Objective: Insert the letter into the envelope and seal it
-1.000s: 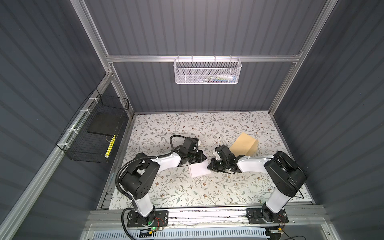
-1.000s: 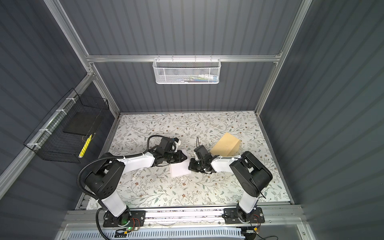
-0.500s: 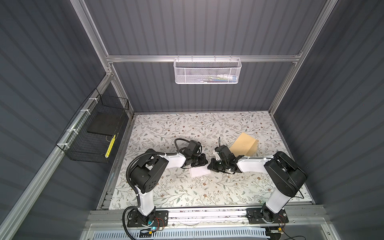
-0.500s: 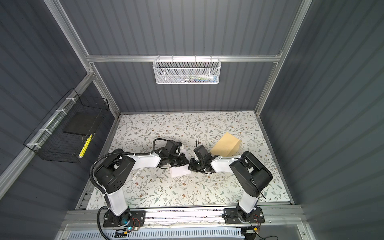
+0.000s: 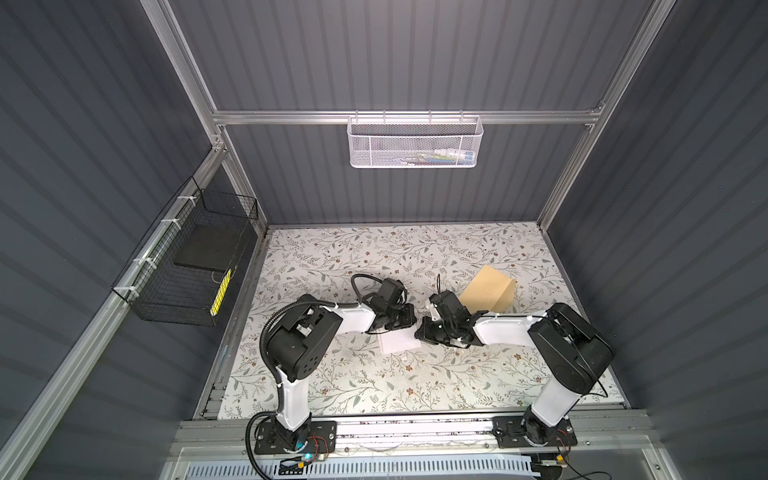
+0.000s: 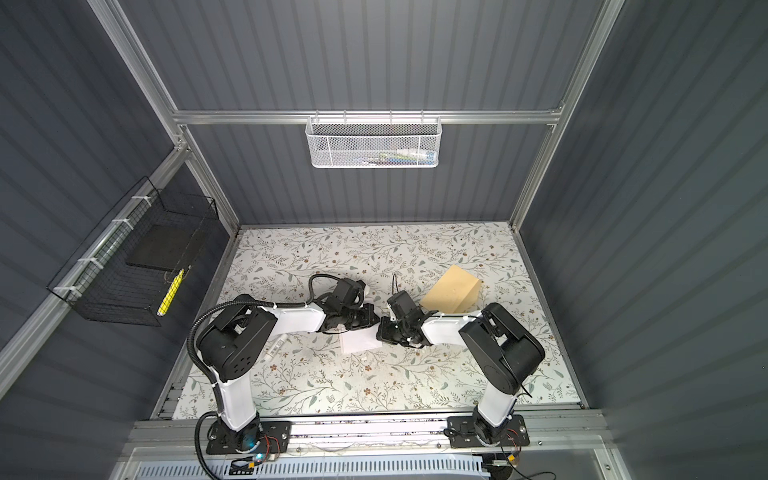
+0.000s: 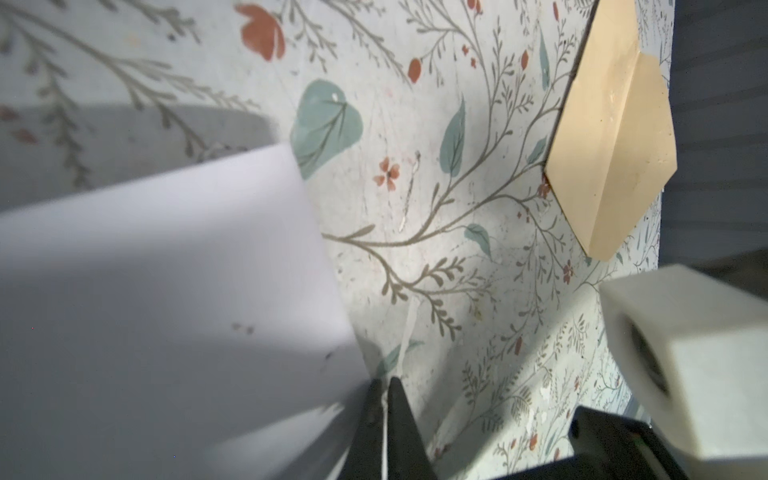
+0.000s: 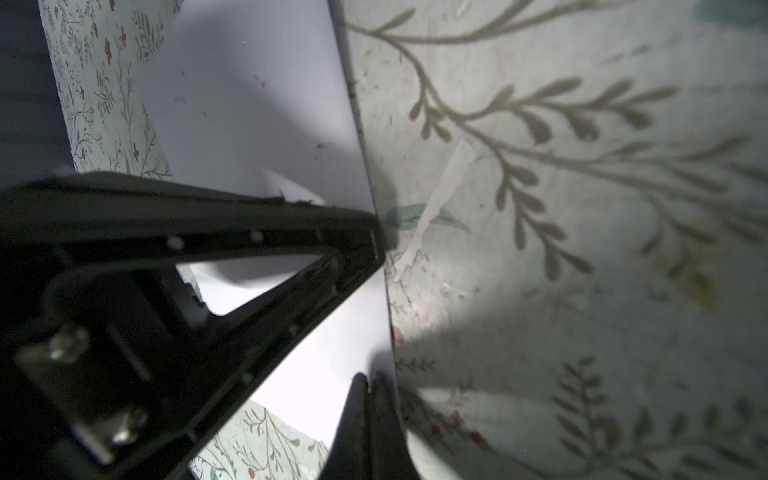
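Compared with a second ago, my left gripper point(image 5: 409, 320) is now sitting further toward the middle, almost tip to tip with my right gripper point(image 5: 420, 332), and my left arm is folding closer to its base. My right arm and the tan envelope point(image 5: 488, 291) are staying where they were. The letter point(image 5: 397, 343) is lying on the floral table cover point(image 5: 415, 257) between my two arms, in front of the envelope and not touching it. In the left wrist view my fingers point(image 7: 405, 424) are standing almost together, with only the thin white edge of the sheet between them, so I am pinching the letter, and that edge is rising a little off the cover. My right fingers point(image 8: 353, 424) are pressing together at the same edge, but I cannot tell whether paper is sitting between them. In both top views the grippers are covering the far part of the letter, and I am not making out its creases. A small white stick point(image 6: 274, 348) is showing beside my left arm in a top view.
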Motion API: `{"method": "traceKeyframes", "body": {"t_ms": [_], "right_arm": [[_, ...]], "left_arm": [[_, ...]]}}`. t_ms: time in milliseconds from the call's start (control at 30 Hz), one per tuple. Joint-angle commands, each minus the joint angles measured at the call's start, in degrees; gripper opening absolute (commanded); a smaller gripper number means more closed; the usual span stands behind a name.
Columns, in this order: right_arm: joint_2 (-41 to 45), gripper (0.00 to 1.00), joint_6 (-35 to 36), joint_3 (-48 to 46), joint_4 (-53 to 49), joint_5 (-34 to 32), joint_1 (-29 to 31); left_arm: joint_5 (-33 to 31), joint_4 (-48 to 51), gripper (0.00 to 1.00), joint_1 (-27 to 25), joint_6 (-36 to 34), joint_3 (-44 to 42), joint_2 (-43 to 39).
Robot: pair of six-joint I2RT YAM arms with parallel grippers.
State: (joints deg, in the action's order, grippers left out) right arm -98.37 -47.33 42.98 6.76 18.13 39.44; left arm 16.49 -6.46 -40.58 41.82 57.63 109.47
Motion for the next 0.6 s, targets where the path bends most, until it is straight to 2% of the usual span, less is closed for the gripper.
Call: {"method": "traceKeyframes", "body": {"t_ms": [0,367,567], "right_arm": [[0.76,0.0,0.71,-1.49,-1.75,-0.82,0.37],[2.08,0.0,0.41,-2.62,-1.93,-1.24,0.37],[2.42,0.0,0.05,-2.9,-2.09,-1.51,0.37]], "left_arm": [[-3.71,3.38,0.07,-0.38,-0.43,2.39,2.84],[-8.87,8.25,0.06,0.61,-4.44,7.75,6.25],[-9.25,7.86,0.06,2.38,-5.69,7.41,5.64]]}}
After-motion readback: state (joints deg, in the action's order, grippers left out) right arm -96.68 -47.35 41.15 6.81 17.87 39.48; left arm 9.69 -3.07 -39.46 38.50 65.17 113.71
